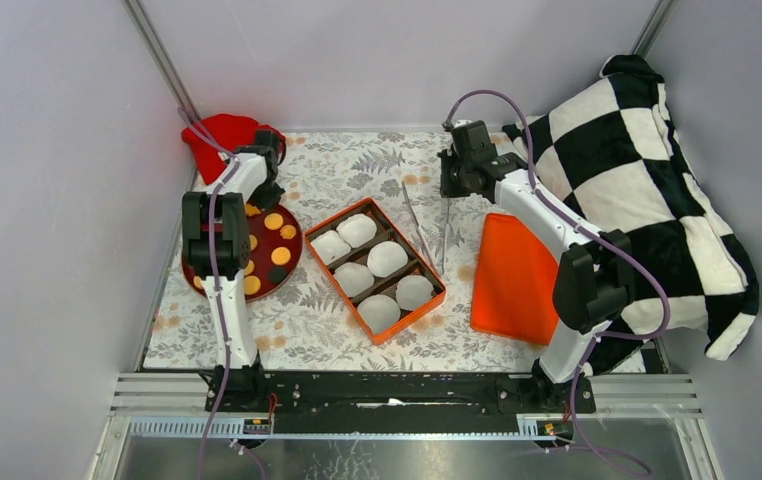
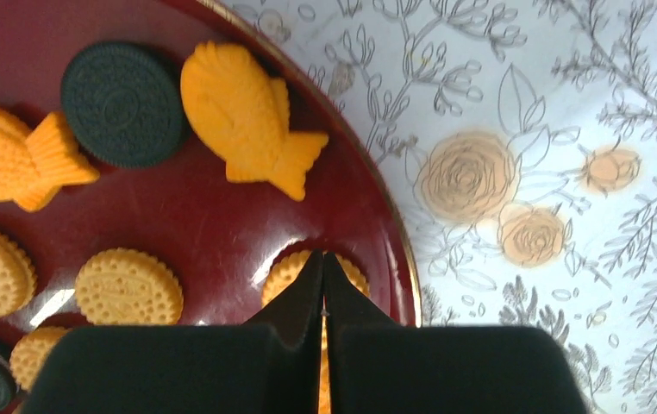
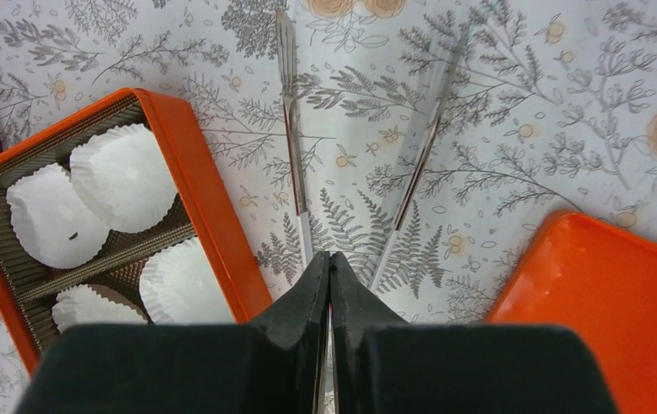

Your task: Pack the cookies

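Observation:
The cookies (image 1: 280, 255) lie on a dark red plate (image 1: 300, 250) at the left. In the left wrist view they are round yellow biscuits (image 2: 128, 286), orange fish-shaped ones (image 2: 239, 112) and dark round ones (image 2: 122, 103). My left gripper (image 1: 257, 195) hangs over the plate's right side. Its tips (image 2: 323, 259) are shut with nothing in them, just above a round yellow cookie (image 2: 286, 272). My right gripper (image 1: 450, 190) (image 3: 330, 257) is shut too and holds nothing. It hovers above the near end of metal tongs (image 3: 290, 138) lying on the cloth.
An orange box (image 1: 435, 300) (image 3: 213, 207) with white paper liners (image 1: 387, 258) (image 3: 122, 177) sits in the middle. Its orange lid (image 1: 512, 280) (image 3: 618, 319) lies to the right. A checkered cloth (image 1: 637, 170) fills the right side. A red cloth (image 1: 222, 135) lies at the back left.

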{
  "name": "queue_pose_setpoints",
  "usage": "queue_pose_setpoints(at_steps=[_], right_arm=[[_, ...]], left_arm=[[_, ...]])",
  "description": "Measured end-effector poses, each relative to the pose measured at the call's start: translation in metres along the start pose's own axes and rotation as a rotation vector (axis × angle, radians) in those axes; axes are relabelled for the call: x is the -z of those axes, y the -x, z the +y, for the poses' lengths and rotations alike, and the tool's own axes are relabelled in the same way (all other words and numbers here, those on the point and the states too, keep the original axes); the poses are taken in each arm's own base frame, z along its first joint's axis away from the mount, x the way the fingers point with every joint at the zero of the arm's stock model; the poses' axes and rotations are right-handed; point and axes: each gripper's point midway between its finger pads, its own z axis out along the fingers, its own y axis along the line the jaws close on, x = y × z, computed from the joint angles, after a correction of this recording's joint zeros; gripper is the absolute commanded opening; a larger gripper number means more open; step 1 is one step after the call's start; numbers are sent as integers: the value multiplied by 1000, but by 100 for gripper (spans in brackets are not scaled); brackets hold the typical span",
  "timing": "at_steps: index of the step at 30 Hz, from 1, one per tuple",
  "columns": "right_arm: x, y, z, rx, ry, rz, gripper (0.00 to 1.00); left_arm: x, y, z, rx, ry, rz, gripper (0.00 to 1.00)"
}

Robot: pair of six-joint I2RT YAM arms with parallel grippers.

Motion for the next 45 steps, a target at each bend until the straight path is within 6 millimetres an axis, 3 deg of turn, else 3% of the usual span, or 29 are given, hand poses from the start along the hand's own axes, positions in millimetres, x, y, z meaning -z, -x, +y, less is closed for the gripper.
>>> queue_pose_setpoints(at_steps=[10,15,18,21,24,26,29,33,38,42,45], right_arm=[[-3,-12,7,-16,47,34,3],[-5,-11,7,-17,47,32,3],[-11,-13,7,-18,46,38,3],[-18,-19,5,-20,39,58,3],[-22,-23,4,-21,35,71,2],[-23,-26,3,-21,32,79,0],[-25,-35,1,-25,28,97,0],[-30,-55,2,-43,52,143,0],[-37,-108,2,-86,83,264,0],[-38,-142,0,-103,95,337,0],[-37,-165,1,-106,107,382,0]], left_arm=[[-20,14,-23,16,-25,3,0],[-19,13,-51,-8,-103,11,0],[-11,5,-94,-75,-198,12,0],[5,-16,-162,-166,-356,1,0],[29,-53,-231,-251,-545,9,0],[44,-80,-262,-295,-654,33,0],[63,-116,-290,-350,-775,79,0],[76,-141,-303,-390,-884,146,0],[83,-152,-306,-417,-983,172,0],[89,-157,-277,-418,-933,169,0],[107,-151,-242,-405,-874,136,0]])
